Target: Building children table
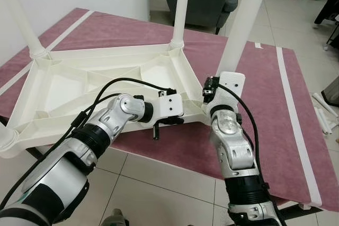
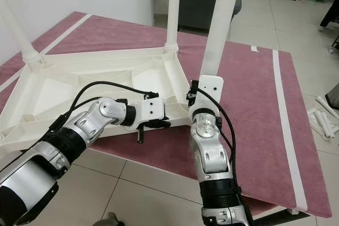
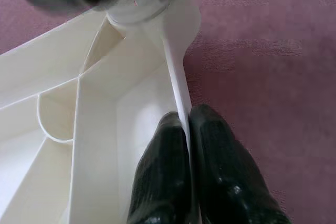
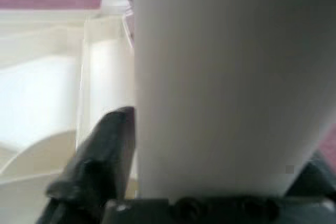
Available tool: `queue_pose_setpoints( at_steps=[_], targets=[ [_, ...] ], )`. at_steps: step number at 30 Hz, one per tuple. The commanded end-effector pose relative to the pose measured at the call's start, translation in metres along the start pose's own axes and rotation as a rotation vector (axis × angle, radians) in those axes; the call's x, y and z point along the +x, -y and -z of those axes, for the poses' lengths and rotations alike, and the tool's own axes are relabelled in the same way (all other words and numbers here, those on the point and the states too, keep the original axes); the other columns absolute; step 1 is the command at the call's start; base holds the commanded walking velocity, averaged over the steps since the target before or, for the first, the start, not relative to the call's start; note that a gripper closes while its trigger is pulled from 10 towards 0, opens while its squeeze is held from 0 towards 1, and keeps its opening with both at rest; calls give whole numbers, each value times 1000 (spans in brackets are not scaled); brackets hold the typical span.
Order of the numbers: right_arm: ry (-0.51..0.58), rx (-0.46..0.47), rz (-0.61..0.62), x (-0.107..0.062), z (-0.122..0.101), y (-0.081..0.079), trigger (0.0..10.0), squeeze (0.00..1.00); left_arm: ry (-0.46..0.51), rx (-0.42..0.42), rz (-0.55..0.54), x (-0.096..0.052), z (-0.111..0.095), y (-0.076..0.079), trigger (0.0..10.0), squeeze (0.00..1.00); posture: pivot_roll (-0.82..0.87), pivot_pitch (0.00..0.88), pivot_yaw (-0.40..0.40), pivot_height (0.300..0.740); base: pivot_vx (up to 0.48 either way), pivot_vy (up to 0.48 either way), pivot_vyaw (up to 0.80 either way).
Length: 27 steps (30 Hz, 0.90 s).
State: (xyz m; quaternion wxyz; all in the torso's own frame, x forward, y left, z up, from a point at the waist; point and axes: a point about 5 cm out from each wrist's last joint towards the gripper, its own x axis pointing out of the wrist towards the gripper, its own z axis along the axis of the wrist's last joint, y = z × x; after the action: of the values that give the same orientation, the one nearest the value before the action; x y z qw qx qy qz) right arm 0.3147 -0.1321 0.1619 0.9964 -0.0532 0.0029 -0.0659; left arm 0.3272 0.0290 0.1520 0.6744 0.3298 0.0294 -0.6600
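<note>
Pinching tabletop rim (image 3: 181, 90), left pincer (image 3: 188, 129); right pincer (image 4: 210, 182) clasping leg (image 4: 226, 77).

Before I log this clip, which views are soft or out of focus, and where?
Left and right eye views: sharp, evenly lit, no glare. Left wrist view: the black fingers pinching the table rim are fairly clear, the dark shape at the top is blurred. Right wrist view: soft throughout, the white leg too close to focus.
</note>
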Motion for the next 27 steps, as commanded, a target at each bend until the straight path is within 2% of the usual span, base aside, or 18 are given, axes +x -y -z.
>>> queue_pose_setpoints(
  at_steps=[1,2,3,4,5,7,8,9,10,12,14,15,16,17,18,20,27],
  targets=[
    [-64,-9,-27,3,13,4,10000,1000,180,260,317,4,-44,14,0,0,87,40,3,740,0,0,0],
    [-24,1,-108,3,6,2,10000,1000,175,264,327,1,-42,17,0,0,89,42,1,740,0,0,0],
    [25,14,-252,1,-4,-2,10000,0,166,275,343,-2,-38,21,0,0,90,42,0,740,0,0,0],
    [56,18,-350,-1,-11,-4,10000,0,161,282,354,-4,-36,23,0,0,90,42,0,740,0,0,0],
    [56,18,-350,-1,-11,-4,10000,0,161,282,354,-4,-36,23,0,0,90,42,0,740,0,0,0],
    [122,-23,-535,-7,-24,1,10000,0,152,301,393,-11,-32,31,0,0,93,44,-3,740,0,0,0],
    [122,-23,-535,-7,-24,1,10000,0,152,301,393,-11,-32,31,0,0,93,44,-3,740,0,0,0],
    [130,-54,-626,-9,-27,7,10000,0,146,312,415,-15,-30,37,0,0,93,44,-4,740,0,0,0],
    [130,-54,-626,-9,-27,7,10000,0,146,312,415,-15,-30,37,0,0,93,44,-4,740,0,0,0],
    [137,-108,-739,-12,-32,16,10000,0,136,329,443,-21,-27,43,0,0,95,45,-7,740,0,0,0],
    [137,-108,-739,-12,-32,16,10000,0,136,329,443,-21,-27,43,0,0,95,45,-7,740,0,0,0],
    [116,-138,-894,-15,-36,25,10000,0,116,349,478,-30,-21,53,0,0,100,46,-12,740,0,0,0],
    [116,-138,-894,-15,-36,25,10000,0,116,349,478,-30,-21,53,0,0,100,46,-12,740,0,0,0],
    [97,-143,-969,-17,-37,27,10000,0,105,358,497,-34,-18,58,0,0,103,46,-15,740,0,0,0],
    [97,-143,-969,-17,-37,27,10000,0,105,358,497,-34,-18,58,0,0,103,46,-15,740,0,0,0],
    [52,-142,-1102,-23,-34,28,10000,0,86,366,528,-41,-14,65,0,0,107,46,-18,740,0,0,0],
    [52,-142,-1102,-23,-34,28,10000,0,86,366,528,-41,-14,65,0,0,107,46,-18,740,0,0,0]
  ],
)
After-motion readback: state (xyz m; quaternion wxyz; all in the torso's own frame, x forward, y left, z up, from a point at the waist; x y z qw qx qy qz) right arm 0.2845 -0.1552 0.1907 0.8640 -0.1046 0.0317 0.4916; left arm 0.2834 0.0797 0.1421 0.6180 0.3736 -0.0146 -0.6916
